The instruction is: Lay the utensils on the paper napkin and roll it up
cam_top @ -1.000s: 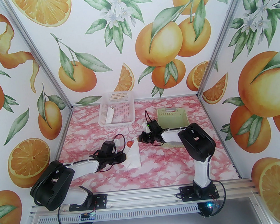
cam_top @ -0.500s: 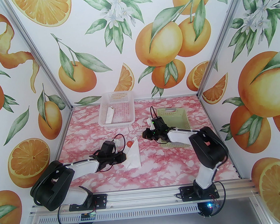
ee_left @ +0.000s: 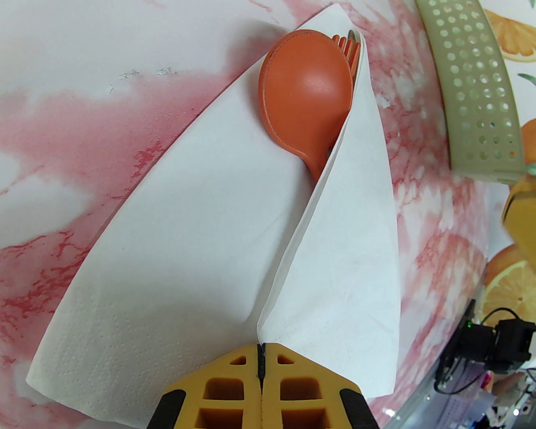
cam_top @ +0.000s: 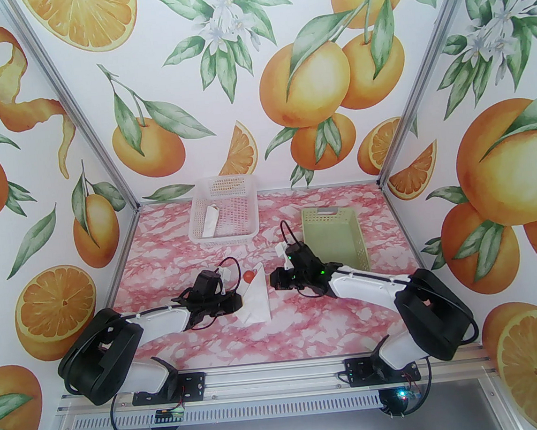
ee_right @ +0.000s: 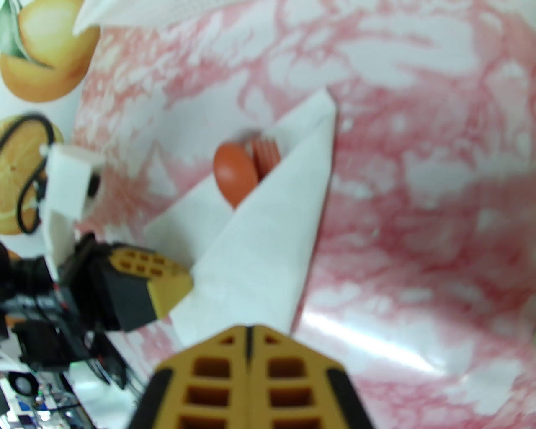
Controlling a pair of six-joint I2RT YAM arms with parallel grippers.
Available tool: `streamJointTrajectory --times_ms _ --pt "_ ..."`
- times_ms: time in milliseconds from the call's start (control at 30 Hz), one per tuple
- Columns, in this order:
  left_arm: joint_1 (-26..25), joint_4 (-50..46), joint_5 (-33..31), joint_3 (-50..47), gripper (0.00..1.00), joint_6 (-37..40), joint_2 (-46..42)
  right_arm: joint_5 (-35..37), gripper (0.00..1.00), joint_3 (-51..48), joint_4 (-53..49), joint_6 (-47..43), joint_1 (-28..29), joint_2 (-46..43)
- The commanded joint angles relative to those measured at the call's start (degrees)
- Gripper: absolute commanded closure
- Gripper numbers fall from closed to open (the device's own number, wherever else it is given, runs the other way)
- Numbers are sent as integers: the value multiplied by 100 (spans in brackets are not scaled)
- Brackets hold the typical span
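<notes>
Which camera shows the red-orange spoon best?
The left wrist view: the spoon is close, large and sharp inside the napkin fold. The right wrist view shows it smaller and blurred; the top view, a tiny red dot.

Dimpled matt paper napkin [ee_left: 201, 234] — glossy plastic spoon [ee_left: 305, 88]

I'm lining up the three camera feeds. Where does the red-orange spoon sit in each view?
Top external: spoon just left of centre, at the far tip of the paper napkin.
Left wrist: spoon upper middle, large, tucked in the napkin's fold.
Right wrist: spoon left of centre, upper half, blurred.
Shared landmark: the white napkin wrapped around it.
</notes>
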Motion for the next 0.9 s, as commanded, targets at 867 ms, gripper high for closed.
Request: streamJointTrajectory --times_ms 867 --pt "-48 -221 -123 -21 98 54 95 -471 100 -1225 1314 1223 910 65"
